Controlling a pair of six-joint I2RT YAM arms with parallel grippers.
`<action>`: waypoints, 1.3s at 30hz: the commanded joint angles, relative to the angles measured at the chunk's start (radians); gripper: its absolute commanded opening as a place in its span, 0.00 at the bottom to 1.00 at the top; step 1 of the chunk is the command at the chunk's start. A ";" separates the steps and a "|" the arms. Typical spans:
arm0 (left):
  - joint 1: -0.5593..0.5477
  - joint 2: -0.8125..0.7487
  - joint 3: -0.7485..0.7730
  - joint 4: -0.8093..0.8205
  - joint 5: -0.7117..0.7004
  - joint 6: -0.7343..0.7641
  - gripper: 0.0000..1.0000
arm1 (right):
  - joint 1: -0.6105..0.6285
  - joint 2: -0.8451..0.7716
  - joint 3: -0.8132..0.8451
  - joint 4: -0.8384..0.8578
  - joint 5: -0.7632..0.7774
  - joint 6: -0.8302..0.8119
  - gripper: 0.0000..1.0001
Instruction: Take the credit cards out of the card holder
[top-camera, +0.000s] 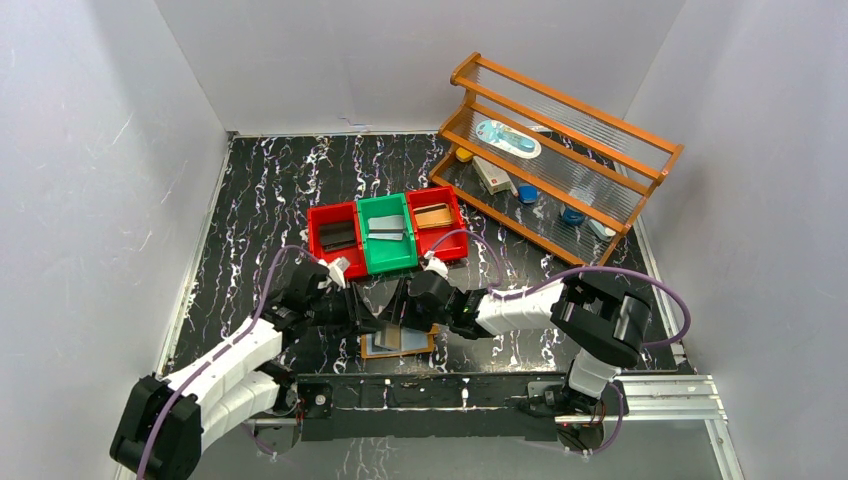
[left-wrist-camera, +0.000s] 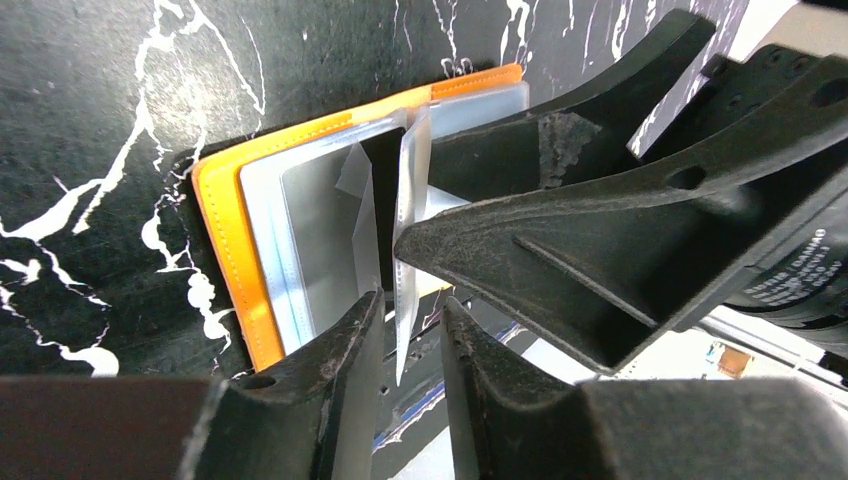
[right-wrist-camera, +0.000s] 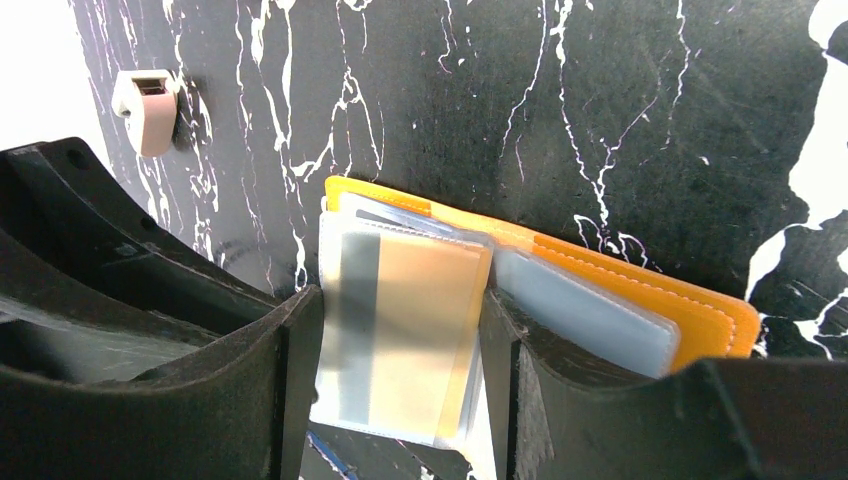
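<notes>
The tan-orange card holder (top-camera: 398, 345) lies open on the black marbled table, just ahead of the arm bases. Both grippers meet over it. My left gripper (left-wrist-camera: 412, 320) is slightly open, and one clear pocket sleeve (left-wrist-camera: 411, 230) stands on edge between its fingertips with a gap on each side. A grey credit card (left-wrist-camera: 315, 235) sits in a flat pocket beside it. My right gripper (right-wrist-camera: 400, 330) is wide open around a raised sleeve that holds a card (right-wrist-camera: 400, 320) with a grey stripe. A pale blue pocket (right-wrist-camera: 590, 315) lies flat on the orange cover (right-wrist-camera: 700, 310).
Three bins stand behind the card holder: a red one (top-camera: 318, 215) with a black wallet, a green one (top-camera: 384, 200) with grey cards, and a red one (top-camera: 455, 215) with a brown case. A wooden rack (top-camera: 560, 150) with small items stands at the back right.
</notes>
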 joint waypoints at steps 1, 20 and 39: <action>-0.030 0.029 -0.004 0.016 0.037 -0.001 0.25 | -0.003 0.011 -0.016 -0.007 -0.016 0.008 0.52; -0.099 0.125 0.069 0.198 0.118 0.034 0.27 | -0.017 -0.060 -0.002 0.043 -0.068 -0.015 0.77; -0.244 0.352 0.188 0.351 0.152 0.039 0.36 | -0.019 -0.379 -0.039 -0.404 0.271 0.052 0.86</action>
